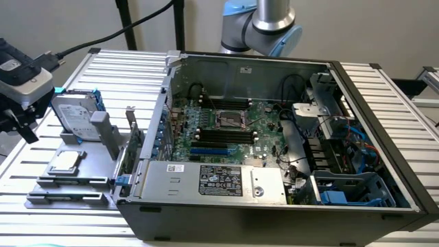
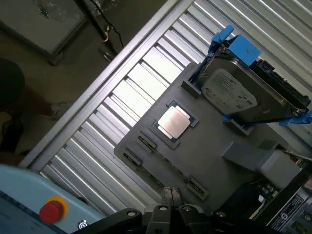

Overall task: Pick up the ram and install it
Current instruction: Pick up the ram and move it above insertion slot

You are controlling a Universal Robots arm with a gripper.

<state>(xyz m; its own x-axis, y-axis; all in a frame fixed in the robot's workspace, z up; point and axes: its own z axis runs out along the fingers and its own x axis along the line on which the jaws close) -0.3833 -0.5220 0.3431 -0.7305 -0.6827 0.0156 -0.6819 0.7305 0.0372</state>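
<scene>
Closest to the wrist lens, the gripper (image 2: 170,196) has its fingers pressed together, with nothing visible between them. In the exterior view it hangs at the frame's far left edge. Right of it sits the grey tray (image 1: 41,198) with the CPU chip (image 1: 65,161) and hard drive (image 1: 72,118), then the open case (image 1: 274,218), its black memory slots (image 1: 226,136) mid-frame. Where the ram lies I cannot tell. Picking it well likely means spreading the jaws, squaring them across the stick's thin faces, and lifting straight.
</scene>
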